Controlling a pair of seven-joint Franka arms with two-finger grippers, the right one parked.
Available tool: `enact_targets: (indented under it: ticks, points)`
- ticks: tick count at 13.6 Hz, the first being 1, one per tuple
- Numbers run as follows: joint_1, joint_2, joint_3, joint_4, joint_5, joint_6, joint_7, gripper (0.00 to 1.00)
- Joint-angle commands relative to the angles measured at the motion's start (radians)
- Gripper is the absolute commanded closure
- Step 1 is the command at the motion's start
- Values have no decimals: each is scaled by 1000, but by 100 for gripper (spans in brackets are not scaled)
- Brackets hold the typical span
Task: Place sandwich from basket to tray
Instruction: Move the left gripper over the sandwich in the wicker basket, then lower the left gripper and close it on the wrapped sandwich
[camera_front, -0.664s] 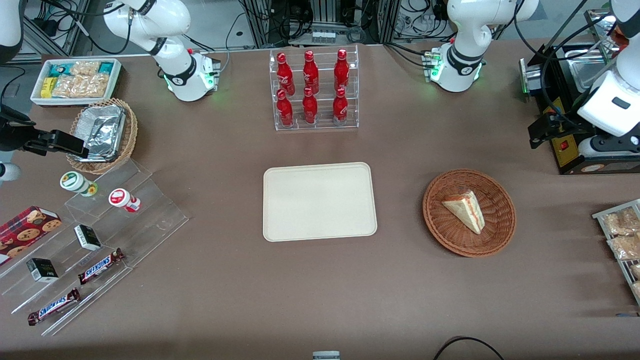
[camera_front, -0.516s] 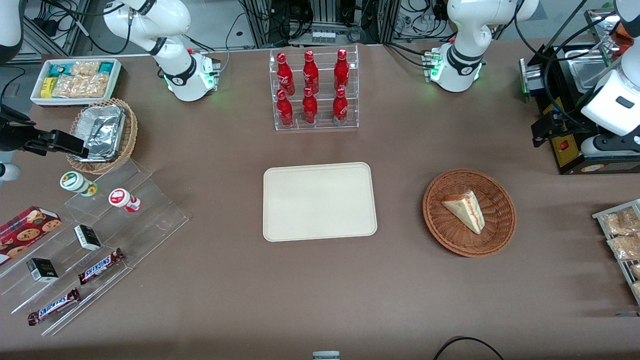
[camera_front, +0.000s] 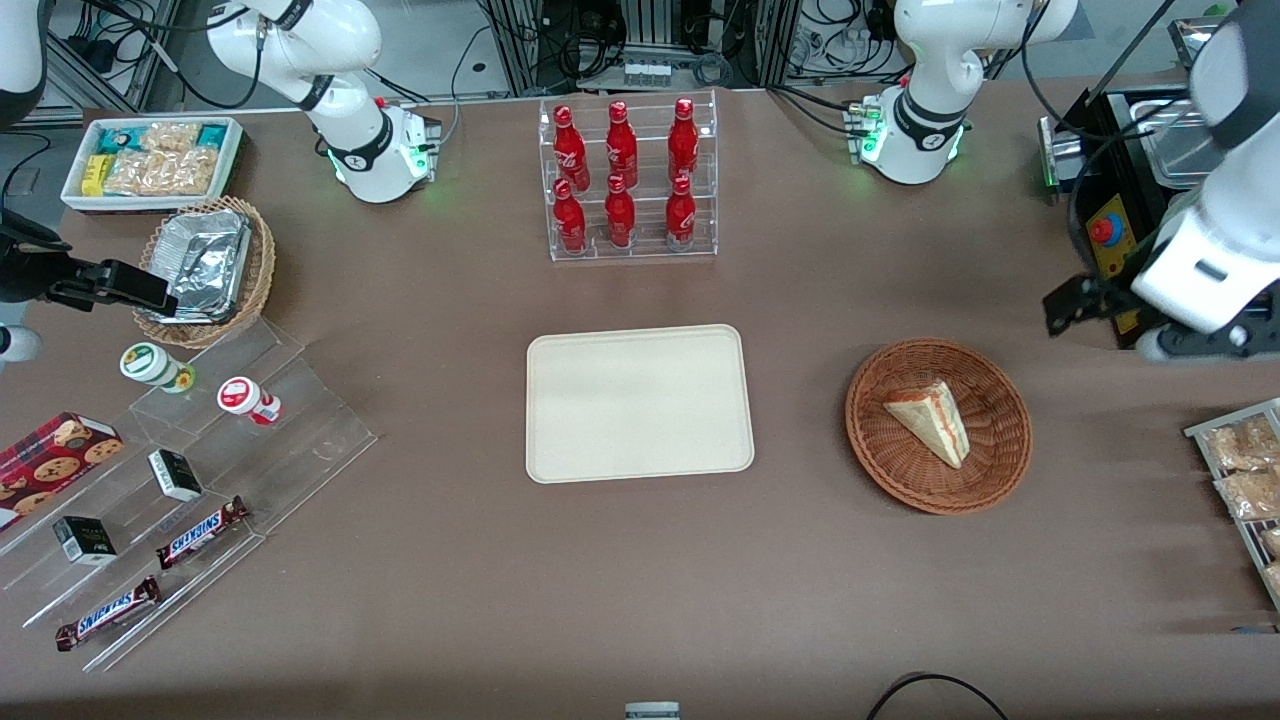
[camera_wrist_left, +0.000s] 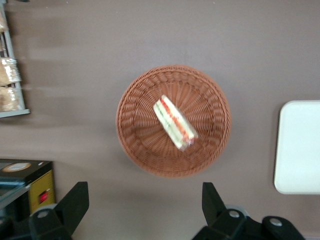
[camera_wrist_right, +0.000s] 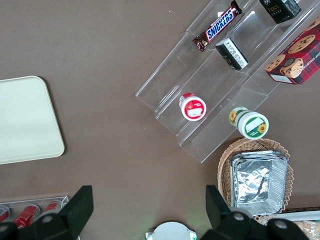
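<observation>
On the brown table, toward the working arm's end, the basket holds the sandwich, which lies on its side near the basket's centre. The red and green filling layers face upward along one long edge; in the left wrist view the sandwich shows a faint glossy wrap, though the blur makes that hard to confirm. The tray sits flat at mid-table, well apart from the basket, with nothing on it. In the left wrist view only one rounded end of the tray appears; the rest is cut off.

The gripper hangs above the table, beside the basket and not over it, clear of the sandwich. Its two dark fingers are spread wide with nothing between them; only their tips show, and the wrist body is cropped. In the front view the gripper is a dark shape under the white arm housing, and its fingers cannot be separated there. A black box with a red button is partly hidden by the arm
</observation>
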Motion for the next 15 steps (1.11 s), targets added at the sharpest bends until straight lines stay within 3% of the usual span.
enact_targets:
  ticks: [1, 8, 12, 15]
  points:
    - [-7, -15, -12, -164, 7, 189, -98, 0]
    - [-60, -28, -12, -538, 13, 678, -488, 0]
    - [-57, 11, -12, -586, 10, 728, -555, 0]
    - [-58, 33, -12, -647, 10, 894, -601, 0]
